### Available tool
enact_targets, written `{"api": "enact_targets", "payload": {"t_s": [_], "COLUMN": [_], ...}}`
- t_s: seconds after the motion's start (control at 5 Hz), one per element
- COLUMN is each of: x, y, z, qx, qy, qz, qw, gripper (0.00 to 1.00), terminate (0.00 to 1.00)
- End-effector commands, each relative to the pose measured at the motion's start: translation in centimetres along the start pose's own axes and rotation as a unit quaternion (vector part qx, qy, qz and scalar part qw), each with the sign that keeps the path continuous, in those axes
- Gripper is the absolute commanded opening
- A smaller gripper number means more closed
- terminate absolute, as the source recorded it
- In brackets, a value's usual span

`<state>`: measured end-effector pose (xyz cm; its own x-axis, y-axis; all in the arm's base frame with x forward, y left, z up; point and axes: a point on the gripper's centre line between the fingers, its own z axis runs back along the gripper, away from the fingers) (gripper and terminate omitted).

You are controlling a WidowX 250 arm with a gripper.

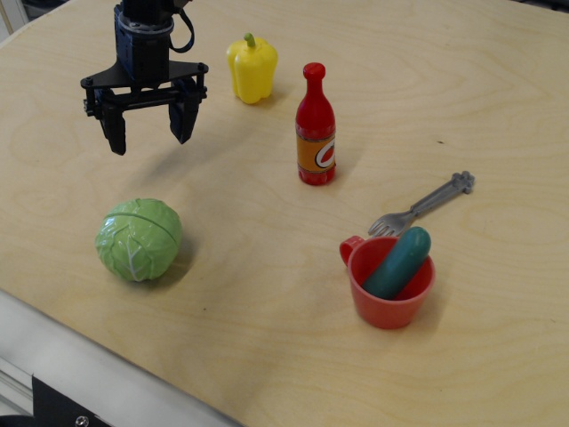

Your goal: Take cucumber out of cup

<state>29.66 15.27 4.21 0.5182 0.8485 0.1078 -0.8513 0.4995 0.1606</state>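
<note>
The cucumber (pixel 398 262) is lodged at a slant inside the cup (pixel 388 285), its upper end resting on and jutting over the rim on the side toward the fork (pixel 421 206), its lower end sunk against the cup's near inner wall. Nothing has yet been lifted out.

Several failures can be foreseen. Because the cup looks light and is not held down, it could be dragged along or tipped if the cucumber were pulled sideways rather than up along its slant. A smooth, rounded toy may be squeezed out of the fingers if only its exposed tip is pinched. If the descent were misjudged, the cup's rim or its small handle, close to the tines of the fork, could be struck and the cup knocked over. The fork lies just behind the cup, its tines close to the rim, and could be caught by a finger coming in from that side. The bottle (pixel 316 126), farther back from the cup, stands near the likely path and could be toppled by a low sweep.

The gripper (pixel 148 127) is held well apart from the cup, off to the left of the bottle and behind the cabbage (pixel 139 239), pointing straight down above the table (pixel 267 338). Its two fingers are spread wide and nothing is held between them.
</note>
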Motion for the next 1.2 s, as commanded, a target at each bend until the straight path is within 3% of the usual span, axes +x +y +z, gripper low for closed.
{"api": "enact_targets", "payload": {"t_s": [0.0,0.6,1.0], "x": [0.0,-7.9,-14.0], "y": [0.0,-1.4,-3.6], "z": [0.0,5.0,7.6], "qx": [0.0,-0.057,-0.087], "qy": [0.0,-0.019,-0.007], "qz": [0.0,-0.123,-0.235], "qw": [1.0,0.9906,0.9682], "gripper": [1.0,1.0,1.0], "terminate": [0.0,0.0,0.0]}}
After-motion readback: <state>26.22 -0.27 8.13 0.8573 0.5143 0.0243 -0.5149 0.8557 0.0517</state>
